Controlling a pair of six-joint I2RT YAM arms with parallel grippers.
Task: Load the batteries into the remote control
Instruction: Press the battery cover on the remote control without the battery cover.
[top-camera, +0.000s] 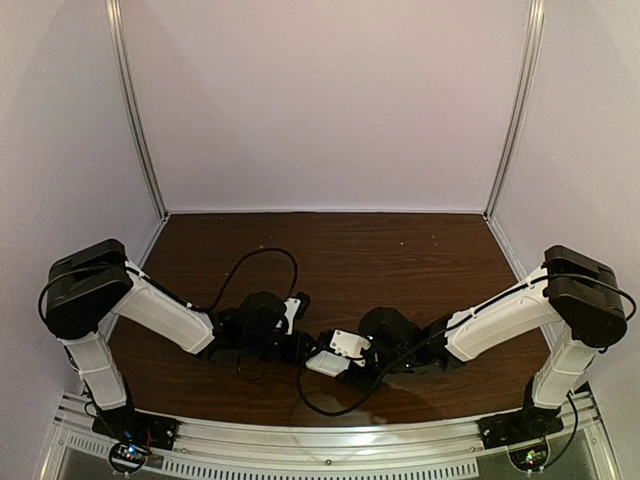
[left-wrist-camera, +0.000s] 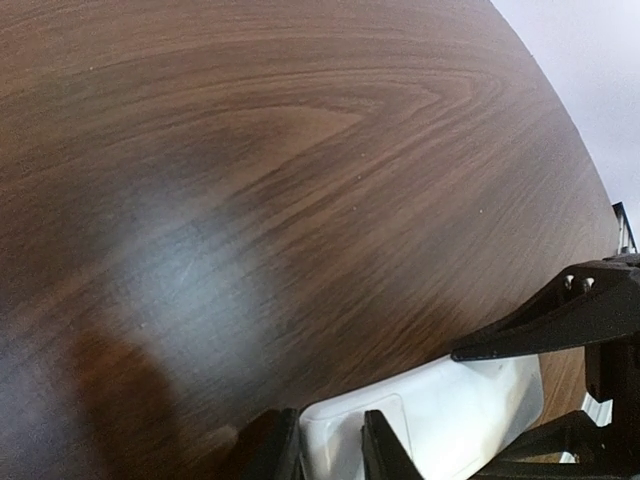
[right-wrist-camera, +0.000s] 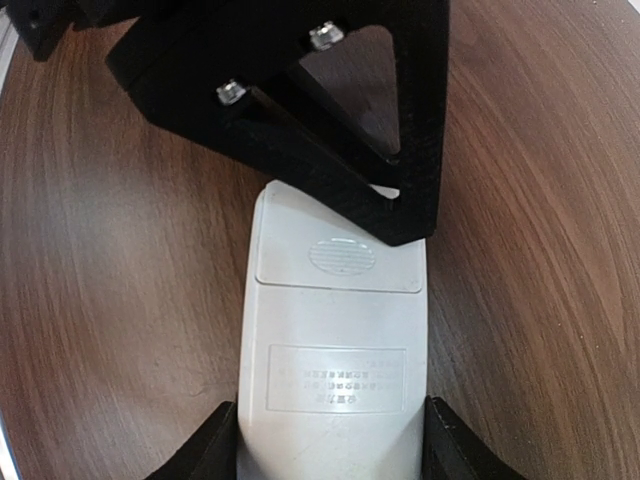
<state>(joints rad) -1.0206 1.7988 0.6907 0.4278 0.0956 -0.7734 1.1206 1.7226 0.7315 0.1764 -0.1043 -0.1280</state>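
Observation:
The remote control lies back-up between the two arms, just above the wooden table. My right gripper is shut on the sides of the remote's near end. Its battery cover is closed. My left gripper sits at the far end of the remote. Its fingers are a little apart, one on the white back and one just off the end edge. In the right wrist view a black left finger covers the remote's far end. The batteries are out of view.
A black cable loops over the brown table behind the left arm. White walls close in the back and sides. An aluminium rail runs along the near edge.

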